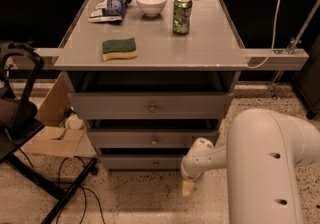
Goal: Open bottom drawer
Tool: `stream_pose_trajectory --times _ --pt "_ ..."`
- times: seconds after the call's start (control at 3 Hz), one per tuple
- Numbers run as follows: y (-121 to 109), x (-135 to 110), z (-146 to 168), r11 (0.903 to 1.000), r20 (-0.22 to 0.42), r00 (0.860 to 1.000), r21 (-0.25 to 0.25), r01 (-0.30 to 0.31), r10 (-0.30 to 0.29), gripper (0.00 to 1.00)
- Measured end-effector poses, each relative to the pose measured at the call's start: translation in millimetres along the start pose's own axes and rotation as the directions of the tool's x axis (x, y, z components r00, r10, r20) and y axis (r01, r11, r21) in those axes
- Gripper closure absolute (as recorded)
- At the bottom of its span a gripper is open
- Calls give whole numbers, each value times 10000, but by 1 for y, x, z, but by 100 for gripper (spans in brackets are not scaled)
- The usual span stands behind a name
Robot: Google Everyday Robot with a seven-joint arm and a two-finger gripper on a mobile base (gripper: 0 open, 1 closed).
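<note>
Closed grey bottom drawer (pixel 150 162), jaws front-right.

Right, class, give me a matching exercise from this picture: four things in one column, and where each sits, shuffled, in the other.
1. sponge
2. bowl
3. green can
4. gripper

A. low, by the right end of the bottom drawer
B. tabletop, near its front edge
C. back of tabletop, right of the bowl
D. back of tabletop, left of the can

Pairs: 1-B, 2-D, 3-C, 4-A.
</note>
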State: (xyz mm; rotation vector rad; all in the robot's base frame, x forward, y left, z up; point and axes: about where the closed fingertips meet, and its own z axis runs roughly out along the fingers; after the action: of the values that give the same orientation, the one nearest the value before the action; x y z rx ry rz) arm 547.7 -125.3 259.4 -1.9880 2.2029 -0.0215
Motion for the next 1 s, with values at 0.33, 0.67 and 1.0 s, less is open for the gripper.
stream_pose_trajectory --times 0.33,0.67,1.0 --pt "6 -6 31 10000 622 9981 -3 -39 39 0" --pt "-13 -9 44 9989 862 9962 452 80 -119 0" --pt "-38 -12 59 9964 675 9974 820 194 -250 0"
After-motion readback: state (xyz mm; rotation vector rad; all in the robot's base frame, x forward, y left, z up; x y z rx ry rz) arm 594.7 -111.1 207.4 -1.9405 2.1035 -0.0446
